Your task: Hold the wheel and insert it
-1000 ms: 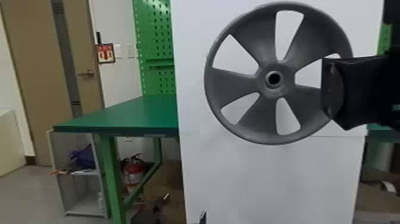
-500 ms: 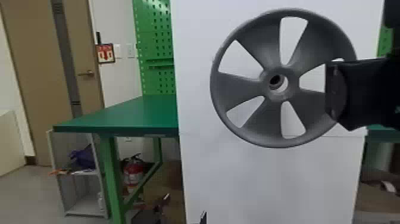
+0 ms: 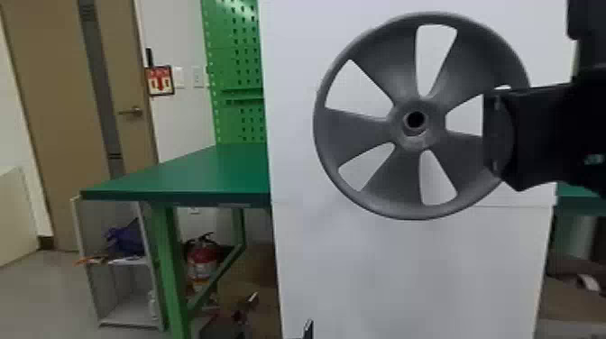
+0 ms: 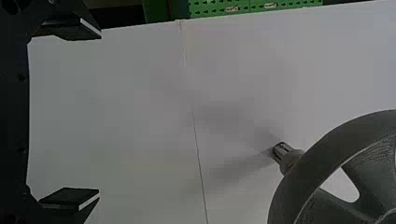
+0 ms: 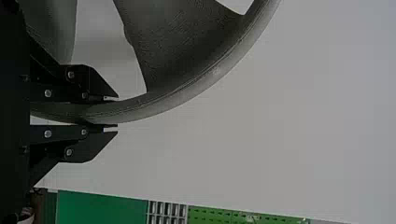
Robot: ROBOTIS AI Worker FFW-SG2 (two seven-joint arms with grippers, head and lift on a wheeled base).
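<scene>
Wheel (image 3: 356,130) was held upright in front of the white panel (image 3: 406,270), its rim pinched at the robot's right side between the fingers of the right gripper (image 3: 498,130). A slotted shaft (image 4: 282,150) was seen between wheel and panel, next to the sleeve behind the hub; whether it was seated in the wheel could not be told. Part of the rim and one spoke gap were covered by the right gripper in the head view. Left gripper (image 3: 280,312) was seen low at the head view's bottom edge, below the wheel and apart from it, fingers spread wide, nothing held. Green table (image 3: 194,176) was partly blocked by the panel. Left of the table leg, in the open cabinet (image 3: 106,288), a dark blue bundle (image 3: 128,239) was kept on the middle shelf, a pale bottle (image 3: 153,304) below. Fire extinguisher (image 3: 202,263) was placed under the table. Pegboard (image 3: 239,108) was mounted above the table, red sign (image 3: 160,81) by the door (image 3: 49,90).
</scene>
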